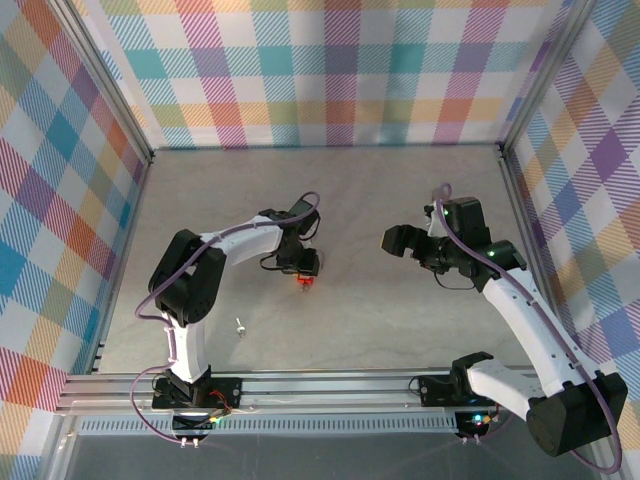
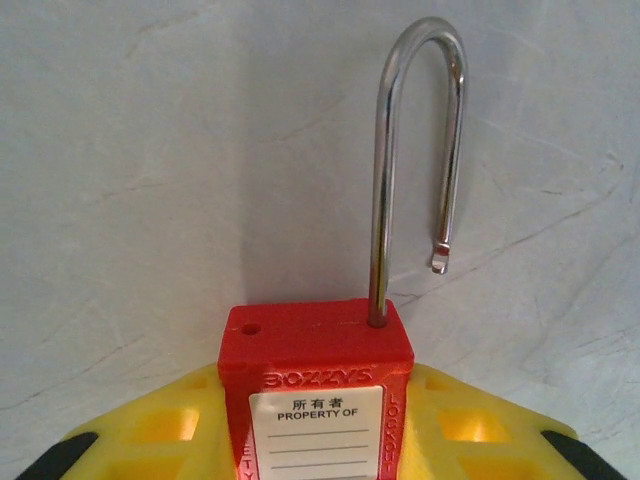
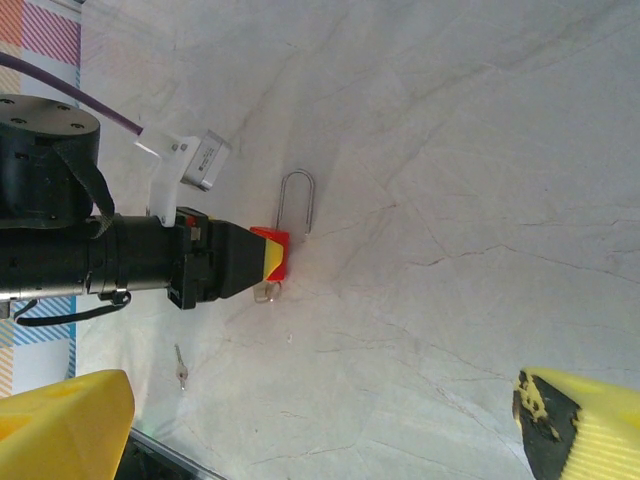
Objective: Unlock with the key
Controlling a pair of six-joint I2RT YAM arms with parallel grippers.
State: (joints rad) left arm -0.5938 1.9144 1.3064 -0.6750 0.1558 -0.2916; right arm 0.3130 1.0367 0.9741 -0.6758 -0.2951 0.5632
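**Ana:** Yellow fingers (image 2: 165,425) of the left gripper (image 2: 315,400) sit closest to the left wrist camera, one on each side of the red padlock (image 2: 315,345).

**Ben:** Are they gripping it?

**Ana:** Yes. They are partly closed and press on both flanks of the body, so the padlock is pinched between them. Its white label (image 2: 315,425) reads "PROPERTY OF".

**Ben:** And the shackle?

**Ana:** The steel shackle (image 2: 380,200) points away from the lens over the pale table (image 2: 130,180). One leg runs into the body. The other, notched end hangs free outside it, on the side away from the small hole in the body's top.

**Ben:** What about the view from above?

**Ana:** The left arm reaches to the middle of the table, and the padlock shows as a red spot under its gripper. The key (image 1: 240,325) lies flat on the table, well apart from the padlock and nearer the left arm's base. The right gripper (image 1: 392,241) hangs to the right of the padlock, apart from it, with its jaws wide and holding nothing.

**Ben:** And the right wrist?

**Ana:** The right fingers (image 3: 60,425) sit in the bottom corners, spread far apart, with bare table between them. Beyond them the left gripper clamps the padlock, shackle stretched along the table. The key lies off to one side, touching neither gripper.
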